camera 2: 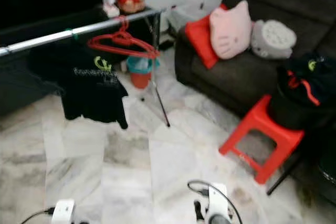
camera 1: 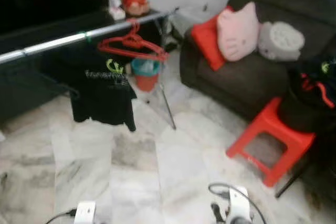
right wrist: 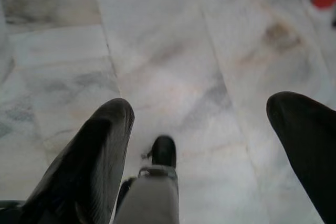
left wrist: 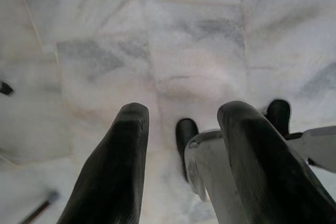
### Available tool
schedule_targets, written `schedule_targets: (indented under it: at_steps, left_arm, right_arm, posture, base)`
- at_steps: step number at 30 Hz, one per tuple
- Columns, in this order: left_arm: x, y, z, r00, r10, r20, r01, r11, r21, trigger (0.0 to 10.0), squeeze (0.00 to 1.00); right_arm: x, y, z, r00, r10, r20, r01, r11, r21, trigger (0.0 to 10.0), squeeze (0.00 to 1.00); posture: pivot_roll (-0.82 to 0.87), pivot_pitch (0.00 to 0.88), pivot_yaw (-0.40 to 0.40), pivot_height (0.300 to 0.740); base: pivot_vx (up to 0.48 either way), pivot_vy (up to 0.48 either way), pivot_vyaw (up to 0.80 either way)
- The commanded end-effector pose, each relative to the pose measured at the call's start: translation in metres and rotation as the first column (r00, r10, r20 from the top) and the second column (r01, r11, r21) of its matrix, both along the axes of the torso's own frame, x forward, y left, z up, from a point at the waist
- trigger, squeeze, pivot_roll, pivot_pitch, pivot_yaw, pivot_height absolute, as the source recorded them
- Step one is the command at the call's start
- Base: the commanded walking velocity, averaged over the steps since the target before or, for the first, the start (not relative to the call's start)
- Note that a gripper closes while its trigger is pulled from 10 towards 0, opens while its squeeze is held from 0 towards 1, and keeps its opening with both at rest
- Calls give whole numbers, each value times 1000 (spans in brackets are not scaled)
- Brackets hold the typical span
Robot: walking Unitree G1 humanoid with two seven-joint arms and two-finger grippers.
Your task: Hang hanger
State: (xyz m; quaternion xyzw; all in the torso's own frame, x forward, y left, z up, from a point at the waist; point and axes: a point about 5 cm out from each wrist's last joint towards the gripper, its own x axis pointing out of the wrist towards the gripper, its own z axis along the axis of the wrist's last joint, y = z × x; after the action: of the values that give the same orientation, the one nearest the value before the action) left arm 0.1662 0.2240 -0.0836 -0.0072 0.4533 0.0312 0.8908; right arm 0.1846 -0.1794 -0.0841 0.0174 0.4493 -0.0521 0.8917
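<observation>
A red hanger [camera 1: 134,45] hangs by its hook on the silver rail [camera 1: 58,41] of a clothes rack at the upper left. A black T-shirt [camera 1: 105,95] with green print hangs from the same rail just beneath it. Both arms are low, far from the rack: the left wrist [camera 1: 84,212] and right wrist [camera 1: 237,205] show at the bottom edge. My left gripper [left wrist: 181,166] points down at the marble floor, open, with nothing between its fingers. My right gripper [right wrist: 199,156] is also open and empty above the floor.
A dark sofa [camera 1: 252,82] at the right holds a red cushion [camera 1: 207,40], a pink cat-face cushion [camera 1: 237,31] and a grey one [camera 1: 281,40]. A red stool [camera 1: 270,140] stands before it, dark clothes [camera 1: 310,95] on top of it. A teal-and-red bucket [camera 1: 145,74] sits behind the rack leg [camera 1: 168,106].
</observation>
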Motion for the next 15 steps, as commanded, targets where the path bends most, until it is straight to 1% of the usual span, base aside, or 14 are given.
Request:
schedule_targets:
  at_steps: [1,5,7,9,10,12,15]
  left_arm:
    - [3,-6,0,1000,-5,-4,5,1000,-18,10000,0]
    - [5,-12,-1,1000,-11,-9,11,1000,-21,10000,0]
    - [7,-18,-1,1000,-19,-12,18,1000,-21,10000,0]
    - [13,-27,-1,999,-40,-15,40,999,-20,10000,0]
    - [13,-27,-1,999,-40,-15,40,999,-20,10000,0]
    - [21,-41,1,999,-52,-10,52,998,-28,10000,0]
    - [29,-49,4,998,-64,-1,64,998,-29,10000,0]
  right_arm:
    - [-1,-6,0,1000,-9,-6,9,1000,-15,10000,0]
    - [-1,-6,0,1000,-10,-6,10,1000,-15,10000,0]
    - [-1,-6,0,1000,-9,-6,9,1000,-15,10000,0]
    - [-1,-6,0,1000,-9,-5,9,1000,-14,10000,0]
    - [-1,-6,0,1000,-9,-5,9,1000,-14,10000,0]
    - [-1,-6,0,1000,-10,-5,10,1000,-14,10000,0]
    - [-1,-6,0,1000,-9,-5,9,1000,-14,10000,0]
  posture:
    - [104,0,-16,740]
    - [105,0,-17,740]
    - [106,0,-16,740]
    - [106,0,-16,740]
    - [106,0,-16,740]
    - [104,0,-15,740]
    - [105,0,-14,740]
  base:
    - [0,0,-719]
    - [0,0,-722]
    - [0,0,-722]
    - [0,0,-719]
    - [0,0,-719]
    - [0,0,-719]
    - [0,0,-719]
